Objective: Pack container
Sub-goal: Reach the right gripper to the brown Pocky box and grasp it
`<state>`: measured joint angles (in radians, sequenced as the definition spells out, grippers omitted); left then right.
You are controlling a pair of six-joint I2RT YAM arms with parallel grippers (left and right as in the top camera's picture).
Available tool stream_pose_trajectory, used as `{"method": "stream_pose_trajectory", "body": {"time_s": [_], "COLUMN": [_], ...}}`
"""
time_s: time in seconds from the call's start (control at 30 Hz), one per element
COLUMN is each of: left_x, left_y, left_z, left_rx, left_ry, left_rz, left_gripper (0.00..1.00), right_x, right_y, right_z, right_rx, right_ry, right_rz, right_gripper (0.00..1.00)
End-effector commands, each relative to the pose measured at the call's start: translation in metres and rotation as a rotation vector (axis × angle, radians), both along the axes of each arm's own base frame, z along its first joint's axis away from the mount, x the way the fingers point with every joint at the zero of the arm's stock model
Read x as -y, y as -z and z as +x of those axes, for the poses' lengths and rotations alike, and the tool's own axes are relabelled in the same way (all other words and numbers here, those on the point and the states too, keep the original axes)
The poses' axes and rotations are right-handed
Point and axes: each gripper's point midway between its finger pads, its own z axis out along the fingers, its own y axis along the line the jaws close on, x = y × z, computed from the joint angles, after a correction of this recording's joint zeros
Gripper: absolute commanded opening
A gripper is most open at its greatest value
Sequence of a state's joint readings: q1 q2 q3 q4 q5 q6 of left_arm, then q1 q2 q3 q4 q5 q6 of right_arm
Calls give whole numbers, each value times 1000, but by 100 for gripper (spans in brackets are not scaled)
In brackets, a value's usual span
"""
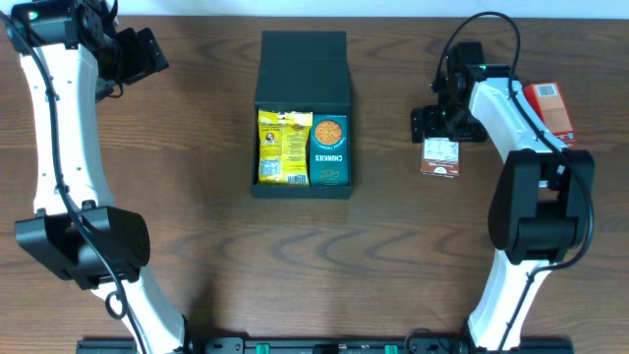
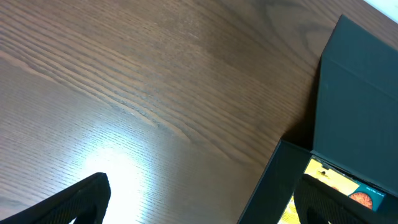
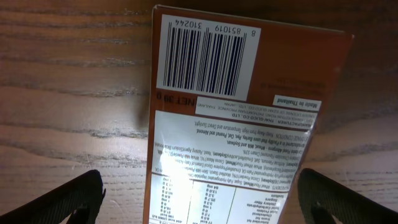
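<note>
The container (image 1: 302, 187) is a dark box at the table's middle, and its flap lid (image 1: 304, 59) lies open at the back. Inside it a yellow packet (image 1: 284, 146) lies beside a teal packet (image 1: 329, 150). My right gripper (image 1: 439, 136) hovers open over a brown snack carton (image 1: 440, 159). In the right wrist view its fingers (image 3: 68, 199) stand either side of that carton (image 3: 242, 124) with gaps, not touching. My left gripper (image 1: 157, 57) is open and empty at the far left. Its wrist view shows the container's wall (image 2: 273, 186), the lid (image 2: 360, 106) and the yellow packet (image 2: 329, 177).
A red snack carton (image 1: 548, 108) lies at the right edge, beyond my right arm. Bare wooden table (image 1: 197, 147) lies between my left arm and the container.
</note>
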<state>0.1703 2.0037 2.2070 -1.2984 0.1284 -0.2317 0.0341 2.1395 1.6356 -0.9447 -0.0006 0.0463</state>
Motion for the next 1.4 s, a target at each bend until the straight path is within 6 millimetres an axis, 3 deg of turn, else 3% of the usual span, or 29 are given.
{"method": "stream_pose_trajectory", "body": {"time_s": [0.0,0.53,0.7,0.97,1.37], "left_x": [-2,-3,-4,-4,-4], "left_y": [3,1,0,0,1], "left_z": [0,5,5,5,5], "left_rx": [-7,15,16,16,14], "left_ry": [-6,-6,-7,-7,-7], "left_rz": [-4,0,3,3,3], "left_gripper": [96,95,96,95,95], "right_x": [0,-1,-1,2,0], "right_y": [17,31,32,32,26], "right_z": [-6,-5,-3,-1,4], "right_rx": [-41,-57,-51,-41,-26], "right_ry": [16,15,15,17,49], "right_rz": [-11,-12,-12,-27,-14], "right_gripper": [99,97,89,62,48]}}
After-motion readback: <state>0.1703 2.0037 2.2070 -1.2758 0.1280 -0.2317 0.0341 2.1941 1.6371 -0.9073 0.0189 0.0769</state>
